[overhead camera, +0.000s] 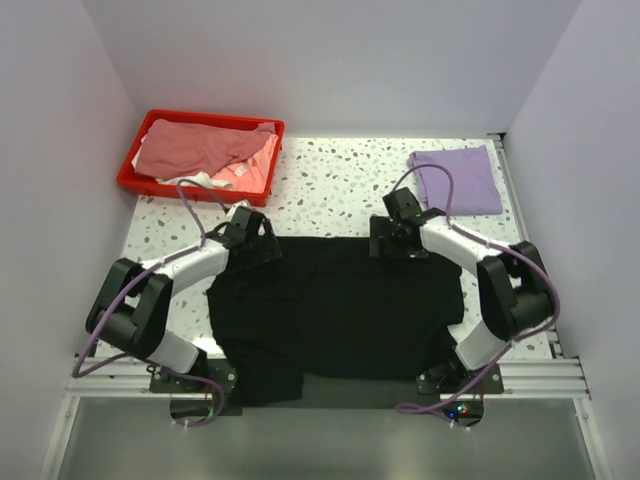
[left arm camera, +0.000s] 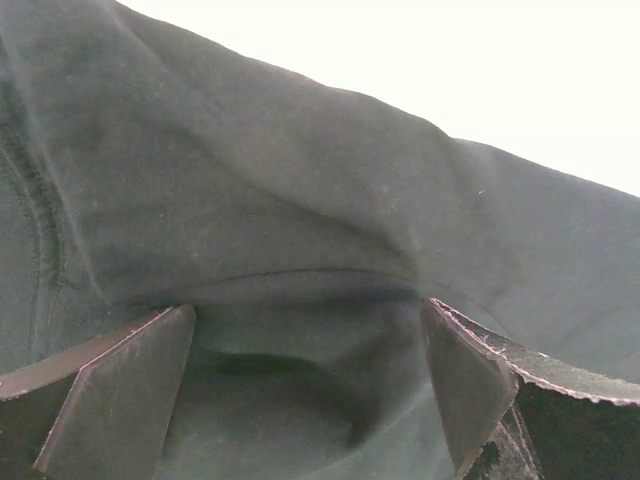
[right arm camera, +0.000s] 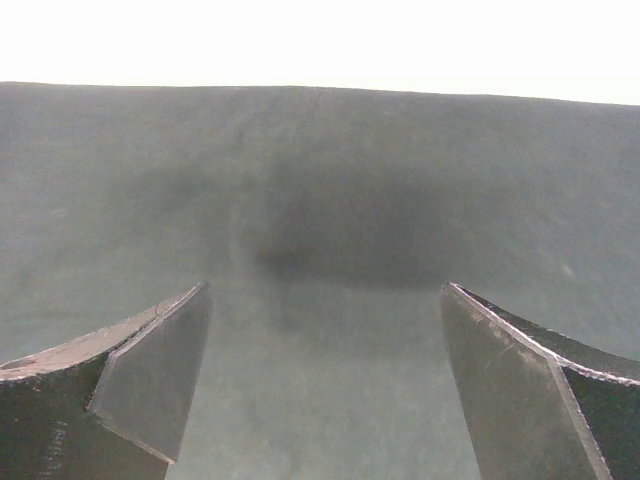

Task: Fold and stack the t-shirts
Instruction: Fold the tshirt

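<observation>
Left gripper [left arm camera: 310, 345] and right gripper [right arm camera: 325, 330] gape wide, holding nothing, at the far edge of the black t-shirt [overhead camera: 340, 310] on the desk [overhead camera: 330, 180].

The view is filled almost wholly by the black t-shirt [left arm camera: 300, 180], seen from very close. Its cloth is draped in a broad ridge that runs from the upper left down to the right edge of the view. A stitched seam is seen along the far left of the cloth. A soft crease is drawn across the middle, and below it the cloth is sunk into a shadowed hollow. The left gripper [left arm camera: 308, 330] is seen at the bottom with its jaws spread wide; the two dark fingers [left arm camera: 120, 400] are set well apart, and the hollow of cloth lies between them without being pinched. Above the ridge, an overexposed white background [left arm camera: 480, 60] is all that can be made out.
</observation>
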`<action>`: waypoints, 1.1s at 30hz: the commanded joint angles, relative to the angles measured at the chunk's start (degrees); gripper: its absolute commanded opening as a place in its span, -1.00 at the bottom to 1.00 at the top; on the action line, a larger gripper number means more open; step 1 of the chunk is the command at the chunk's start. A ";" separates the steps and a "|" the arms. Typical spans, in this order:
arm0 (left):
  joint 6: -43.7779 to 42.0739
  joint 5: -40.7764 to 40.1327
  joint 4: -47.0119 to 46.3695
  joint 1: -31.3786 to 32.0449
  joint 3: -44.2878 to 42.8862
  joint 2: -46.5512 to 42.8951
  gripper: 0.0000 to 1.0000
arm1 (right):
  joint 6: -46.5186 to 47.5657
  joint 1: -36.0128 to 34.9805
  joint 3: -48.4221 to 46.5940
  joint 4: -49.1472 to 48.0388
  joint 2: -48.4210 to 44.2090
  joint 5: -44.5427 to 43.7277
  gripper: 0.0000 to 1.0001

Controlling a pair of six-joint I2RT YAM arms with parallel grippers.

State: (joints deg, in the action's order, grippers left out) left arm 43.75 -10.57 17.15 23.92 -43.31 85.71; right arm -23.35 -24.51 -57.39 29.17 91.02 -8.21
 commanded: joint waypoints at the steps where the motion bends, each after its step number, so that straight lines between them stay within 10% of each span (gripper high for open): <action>1: -1.82 -3.75 -4.94 -1.15 -1.33 4.00 1.00 | -0.29 0.43 -2.72 -3.41 5.72 -1.20 0.98; 33: -6.39 -7.01 -2.83 -9.68 -13.02 16.69 1.00 | 4.81 0.78 -18.64 -3.77 20.34 -4.01 0.98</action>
State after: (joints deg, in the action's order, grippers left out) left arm 38.22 -17.19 10.28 15.70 -55.92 100.27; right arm -20.16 -24.36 -74.15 24.71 111.07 -9.63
